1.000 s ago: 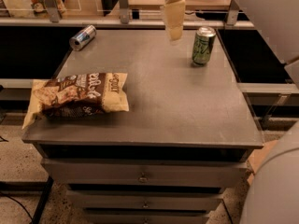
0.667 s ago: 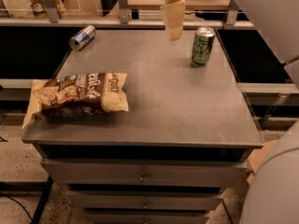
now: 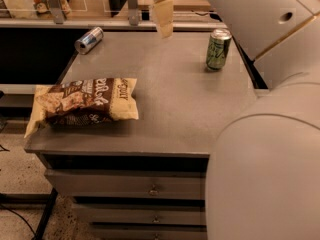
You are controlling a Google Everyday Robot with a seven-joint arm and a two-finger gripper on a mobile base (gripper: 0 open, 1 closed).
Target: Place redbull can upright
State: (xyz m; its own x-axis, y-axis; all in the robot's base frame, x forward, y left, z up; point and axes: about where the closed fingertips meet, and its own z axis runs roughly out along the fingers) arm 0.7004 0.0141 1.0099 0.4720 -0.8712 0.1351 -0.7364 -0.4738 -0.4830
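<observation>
The redbull can (image 3: 89,40), slim, silver and blue, lies on its side near the far left corner of the grey cabinet top (image 3: 175,94), its shiny top facing front-left. My gripper (image 3: 164,16) hangs above the far middle of the top. It is to the right of the redbull can, well apart from it, and holds nothing that I can see. My pale arm fills the right side of the view.
A wider green can (image 3: 218,49) stands upright at the far right of the top. A brown and cream snack bag (image 3: 82,104) lies flat at the front left. Drawers (image 3: 150,189) are below the front edge. A rail and shelves run behind.
My gripper has moved a little to the left, toward the redbull can. The cans and the bag have not moved.
</observation>
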